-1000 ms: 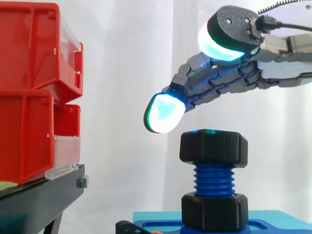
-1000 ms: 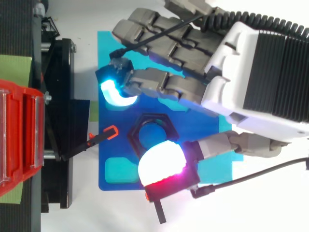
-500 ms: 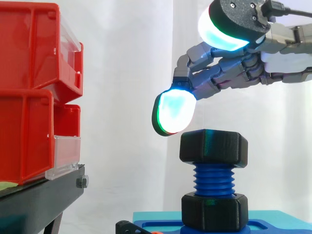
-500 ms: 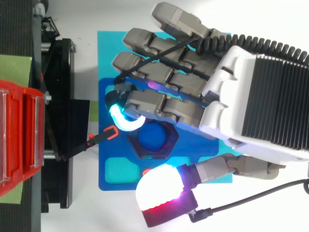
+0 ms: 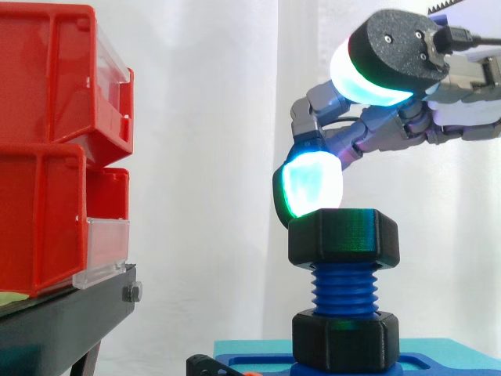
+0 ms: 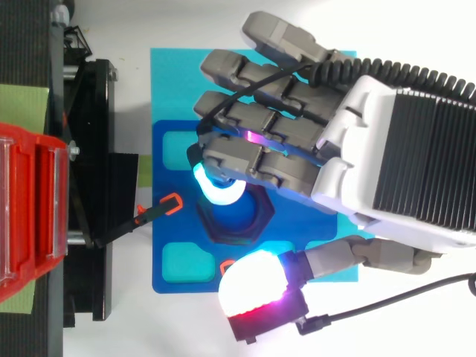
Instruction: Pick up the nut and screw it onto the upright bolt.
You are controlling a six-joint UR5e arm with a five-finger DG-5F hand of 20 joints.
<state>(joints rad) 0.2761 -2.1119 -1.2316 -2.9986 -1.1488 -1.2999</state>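
step: screwing stage, my read; nut is already on top of the upright bolt, engaged on the first threads; bare thread shows between it and the lower nut
nut location: at the bolt's top end, level, well above the blue base plate; in the top view the bolt tip shows blue through the nut's bore
hand: hand comes in from the right, palm down over the bolt
fingers: fingers bent down at the tips; one glowing pad touches the nut's upper left rim; the rest sit above it
thumb: thumb raised and spread, well clear of the nut in the side view
grip: none; no pinch across the nut; hand open, one pad resting on it
next move: bring the thumb down onto a flat opposite the fingers, close across the nut, then turn it down the thread; keep it level to avoid cross-threading
clearance: red bins sit well to the left, out of the way
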